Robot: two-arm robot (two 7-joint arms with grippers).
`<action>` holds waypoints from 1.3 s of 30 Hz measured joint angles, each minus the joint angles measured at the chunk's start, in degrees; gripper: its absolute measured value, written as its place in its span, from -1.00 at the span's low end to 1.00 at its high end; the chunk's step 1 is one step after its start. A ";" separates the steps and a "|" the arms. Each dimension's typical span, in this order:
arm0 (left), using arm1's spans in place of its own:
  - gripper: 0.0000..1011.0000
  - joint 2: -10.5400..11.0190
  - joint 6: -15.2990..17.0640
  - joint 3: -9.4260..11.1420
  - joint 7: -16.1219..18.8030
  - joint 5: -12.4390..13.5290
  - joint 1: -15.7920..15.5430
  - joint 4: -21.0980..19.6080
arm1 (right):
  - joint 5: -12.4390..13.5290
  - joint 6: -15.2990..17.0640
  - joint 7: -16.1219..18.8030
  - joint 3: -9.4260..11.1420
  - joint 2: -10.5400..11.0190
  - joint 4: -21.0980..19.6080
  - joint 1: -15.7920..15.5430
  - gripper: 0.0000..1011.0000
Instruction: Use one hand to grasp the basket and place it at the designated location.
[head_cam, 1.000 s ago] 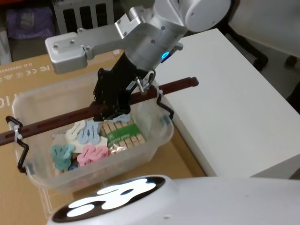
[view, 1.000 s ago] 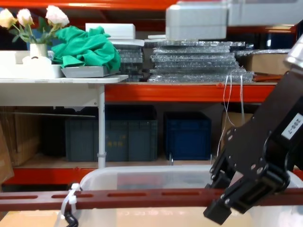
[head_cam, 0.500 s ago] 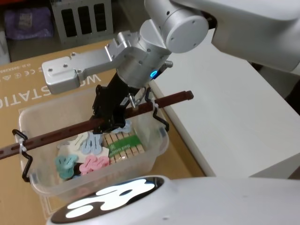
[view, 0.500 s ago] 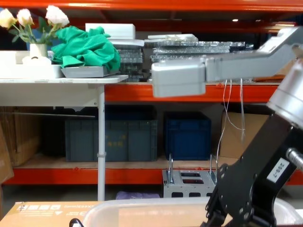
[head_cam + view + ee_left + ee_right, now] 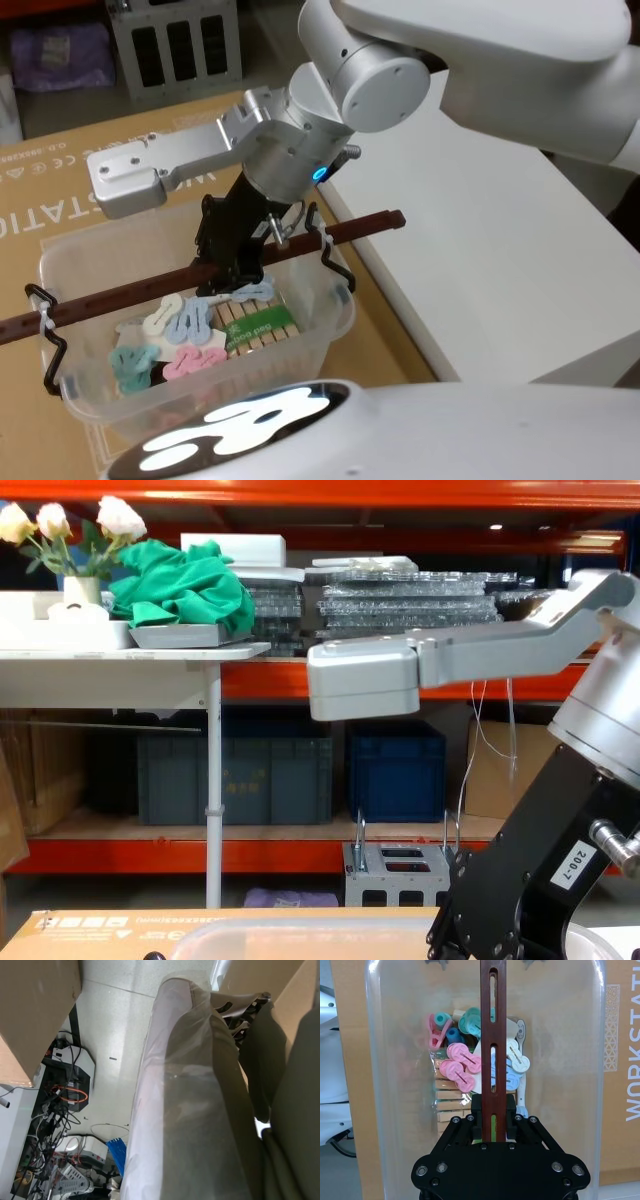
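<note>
The basket (image 5: pixel 90 385) is a translucent tub over the brown cardboard, with coloured and wooden clothes pegs (image 5: pixel 215 325) inside. Its reddish-brown bar handle (image 5: pixel 120 297) runs across the top and is held at each end by a black bracket (image 5: pixel 50 345). My right gripper (image 5: pixel 228 272), black on a silver-grey arm, is shut on the middle of that handle. The right wrist view shows the handle (image 5: pixel 493 1035) clamped in the gripper (image 5: pixel 493 1110), with the pegs and the tub's floor below. In the chest view only the basket's rim (image 5: pixel 300 935) shows, beside the "200-7" label (image 5: pixel 573 861).
The cardboard (image 5: pixel 60 170) printed "WORKSTATION" lies under the basket. A white table (image 5: pixel 480 250) stands just to its right. A grey metal crate (image 5: pixel 175 40) sits behind on the floor. Orange shelving with dark blue crates (image 5: pixel 395 770) is ahead. The left wrist view looks at plastic wrap (image 5: pixel 190 1110) and floor.
My right gripper has carried the basket downward, still shut on the handle. The tub and handle have dropped to the chest view's bottom edge, and the tub looks smaller from the head.
</note>
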 joint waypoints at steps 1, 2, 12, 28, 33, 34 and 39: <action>-1.00 0.00 0.00 0.00 0.00 0.00 0.00 0.00 | 0.00 0.03 -0.06 -0.10 0.00 0.01 0.06 -0.53; -1.00 0.00 0.00 0.00 0.00 0.00 0.00 0.00 | 0.00 0.05 -0.11 -0.20 0.00 0.02 0.12 -0.53; -1.00 0.00 0.00 0.00 0.00 0.00 0.00 0.00 | 1.19 0.42 -0.65 -0.69 0.96 -0.42 1.48 -0.53; -1.00 0.00 0.00 0.00 0.00 0.01 0.00 0.00 | 2.87 1.69 -1.38 -1.44 2.40 -1.35 3.32 -0.49; -1.00 0.00 0.00 0.00 0.00 0.00 0.00 0.00 | 3.28 1.70 -1.53 -1.79 2.59 -1.43 3.56 -0.21; -1.00 0.00 0.00 0.00 0.00 0.00 0.00 0.00 | 3.36 1.69 -1.59 -1.88 2.62 -1.45 3.61 -0.12; -1.00 0.00 0.00 0.00 0.00 0.00 0.00 0.00 | 3.47 1.67 -1.73 -2.01 2.83 -1.58 3.78 0.16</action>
